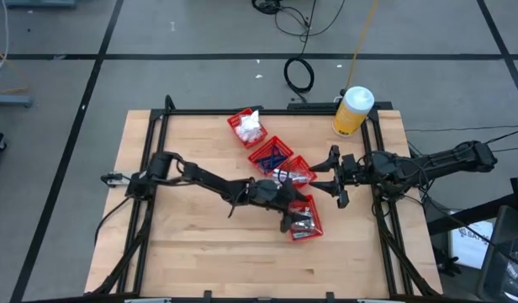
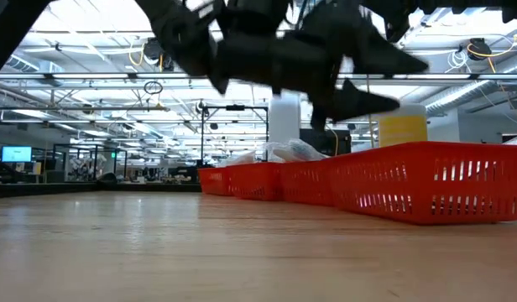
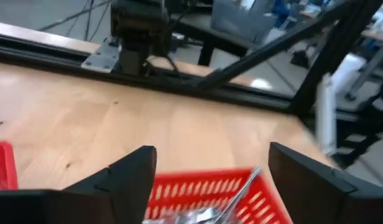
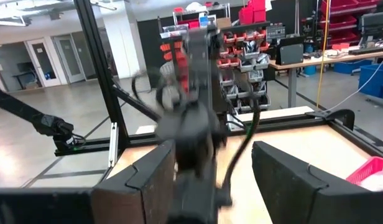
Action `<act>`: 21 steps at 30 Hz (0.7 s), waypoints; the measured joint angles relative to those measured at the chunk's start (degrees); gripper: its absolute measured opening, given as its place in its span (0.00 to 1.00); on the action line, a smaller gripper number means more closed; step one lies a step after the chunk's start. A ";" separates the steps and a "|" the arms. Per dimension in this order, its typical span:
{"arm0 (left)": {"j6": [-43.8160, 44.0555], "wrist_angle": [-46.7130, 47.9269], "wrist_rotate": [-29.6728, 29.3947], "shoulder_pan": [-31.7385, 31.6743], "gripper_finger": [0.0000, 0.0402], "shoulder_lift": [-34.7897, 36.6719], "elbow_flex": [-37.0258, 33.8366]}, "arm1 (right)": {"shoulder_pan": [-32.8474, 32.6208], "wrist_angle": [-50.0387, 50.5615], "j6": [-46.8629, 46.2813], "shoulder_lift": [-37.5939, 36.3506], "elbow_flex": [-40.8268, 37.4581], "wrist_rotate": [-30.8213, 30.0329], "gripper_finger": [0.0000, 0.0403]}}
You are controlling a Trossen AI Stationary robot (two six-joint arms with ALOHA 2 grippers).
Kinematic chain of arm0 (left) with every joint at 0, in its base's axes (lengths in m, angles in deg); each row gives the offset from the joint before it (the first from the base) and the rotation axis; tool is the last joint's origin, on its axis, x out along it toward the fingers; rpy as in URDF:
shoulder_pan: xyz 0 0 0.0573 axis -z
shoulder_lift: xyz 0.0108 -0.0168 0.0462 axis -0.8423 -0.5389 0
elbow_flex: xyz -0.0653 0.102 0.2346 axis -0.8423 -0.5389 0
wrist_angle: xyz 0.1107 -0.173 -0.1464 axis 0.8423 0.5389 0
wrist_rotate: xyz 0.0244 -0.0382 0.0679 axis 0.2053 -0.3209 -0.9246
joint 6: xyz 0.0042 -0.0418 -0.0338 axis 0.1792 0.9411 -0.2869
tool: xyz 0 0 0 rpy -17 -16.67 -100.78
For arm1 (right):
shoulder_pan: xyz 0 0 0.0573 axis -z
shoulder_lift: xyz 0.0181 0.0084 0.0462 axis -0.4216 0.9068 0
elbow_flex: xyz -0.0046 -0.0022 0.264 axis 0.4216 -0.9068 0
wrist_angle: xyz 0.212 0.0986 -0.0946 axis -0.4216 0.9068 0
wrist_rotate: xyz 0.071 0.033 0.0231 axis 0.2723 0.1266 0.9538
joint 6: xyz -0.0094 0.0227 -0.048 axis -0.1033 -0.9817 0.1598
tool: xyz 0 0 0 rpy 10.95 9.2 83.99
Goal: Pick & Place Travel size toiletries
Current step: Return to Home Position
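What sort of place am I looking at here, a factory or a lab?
Probably a robotics lab in an open industrial hall: exposed ceiling trusses, shelves of parts bins, a workbench and a framed wooden table.

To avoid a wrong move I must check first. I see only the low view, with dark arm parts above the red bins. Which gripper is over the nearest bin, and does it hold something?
Observer: It is the left gripper. The high view shows it over the left edge of the nearest bin, open and empty.
Operator: What lies in that bin?
Observer: The left wrist view shows a heap of silvery pieces below the open gripper.
Operator: And the other arm?
Observer: The right gripper is open too. In the high view it is to the right of the next bin, not over any bin.
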State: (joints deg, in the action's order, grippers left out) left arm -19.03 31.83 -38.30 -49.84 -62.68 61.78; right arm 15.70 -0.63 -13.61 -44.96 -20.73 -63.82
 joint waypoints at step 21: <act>-15.95 67.38 -6.34 3.76 0.81 45.36 -0.02 | 0.00 7.70 -2.86 -1.59 -0.07 1.57 0.50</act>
State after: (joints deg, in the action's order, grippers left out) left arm -34.98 99.20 -44.65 -46.08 -17.32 61.76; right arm 15.70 7.07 -16.47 -46.55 -20.80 -62.25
